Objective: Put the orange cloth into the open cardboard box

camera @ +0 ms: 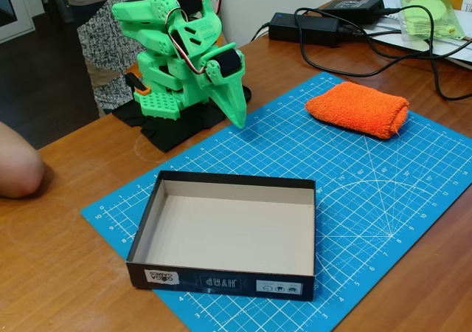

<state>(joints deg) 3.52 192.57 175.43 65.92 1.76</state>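
green arm folded low on its black base, gripper (237, 118) tip pointing down at the blue cutting mat (383, 199), jaws clenched and holding nothing, orange cloth (358, 108) lying folded on the mat's far right part, well apart from the gripper, open cardboard box (221, 277) on the mat's near left part, beige inside bare, a person's elbow (18, 171) resting on the wooden table (51, 273) at left

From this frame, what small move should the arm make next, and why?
Probably unfold and swing the tool toward the orange cloth. The arm sits folded at its base with the tool tip down on the blue mat, holding nothing, while the cloth lies apart on the mat and the open cardboard box is empty.
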